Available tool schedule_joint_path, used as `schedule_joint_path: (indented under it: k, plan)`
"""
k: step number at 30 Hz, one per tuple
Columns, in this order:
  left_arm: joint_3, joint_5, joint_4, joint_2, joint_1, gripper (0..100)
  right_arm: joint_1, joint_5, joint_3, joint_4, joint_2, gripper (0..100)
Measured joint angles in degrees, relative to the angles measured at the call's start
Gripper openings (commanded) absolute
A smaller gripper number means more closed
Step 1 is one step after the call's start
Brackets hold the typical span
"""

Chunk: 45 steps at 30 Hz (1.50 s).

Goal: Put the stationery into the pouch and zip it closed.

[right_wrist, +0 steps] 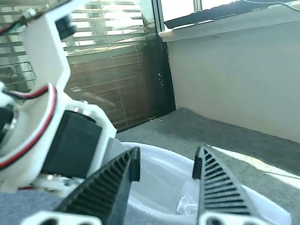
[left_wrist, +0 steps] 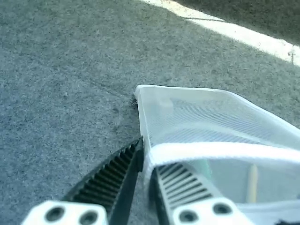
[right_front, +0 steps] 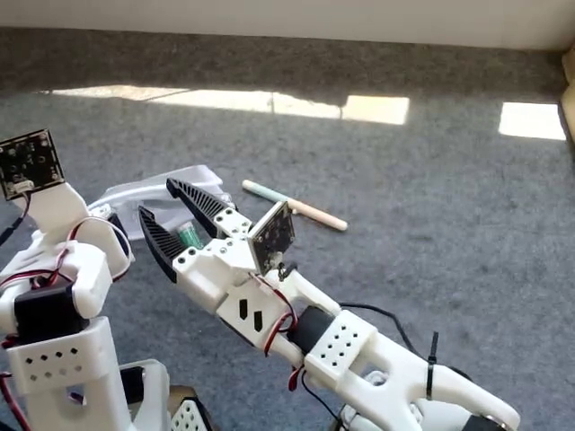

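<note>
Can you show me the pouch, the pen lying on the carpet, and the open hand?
pouch (left_wrist: 201, 117): left wrist view, on its mesh side.
pen (right_front: 294, 205): high view, middle of its barrel.
right hand (right_front: 155, 197): high view, midway between its open fingertips.

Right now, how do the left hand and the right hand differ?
The left hand is shut, pinching the white rim of the pouch; the right hand is open and holds nothing. The left hand touches the pouch; the right hand hangs over it. Both have black ridged fingers.
</note>
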<state>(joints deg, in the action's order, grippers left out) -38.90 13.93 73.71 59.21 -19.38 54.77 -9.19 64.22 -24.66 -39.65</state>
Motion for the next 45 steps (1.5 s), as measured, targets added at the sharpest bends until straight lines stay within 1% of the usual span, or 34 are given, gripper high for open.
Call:
schedule_joint_path:
  k: [7,12,19,24,27,32,39,42,45]
  plan:
    - [0.0,0.0,0.0,0.0,0.09,1,-4.75,-0.53,-0.26,13.01,-7.03,18.3]
    - [0.0,0.0,0.0,0.0,-0.09,1,-8.88,-0.53,-5.1,24.09,-13.01,18.3]
    - [0.0,0.09,0.0,0.0,-3.43,1,-19.52,-0.53,-17.32,45.27,-16.44,18.3]
    - [0.0,0.18,0.0,0.0,-5.19,1,-23.91,0.18,-21.19,56.0,-16.44,18.3]
    - [0.0,0.18,0.0,0.0,-5.8,1,-24.44,4.57,-21.27,59.34,-16.44,18.3]
    - [-0.35,0.18,0.0,0.0,-6.15,1,-24.53,9.14,-20.22,60.13,-14.15,18.3]
    - [-0.35,0.18,0.0,0.0,-6.15,1,-24.53,14.07,-20.48,60.13,2.46,18.3]
    - [-0.35,0.18,0.0,0.0,-6.15,1,-24.53,15.03,-22.68,60.13,9.32,18.3]
    - [-0.35,0.18,0.0,0.0,-6.15,1,-24.7,17.58,-25.49,60.13,14.15,18.3]
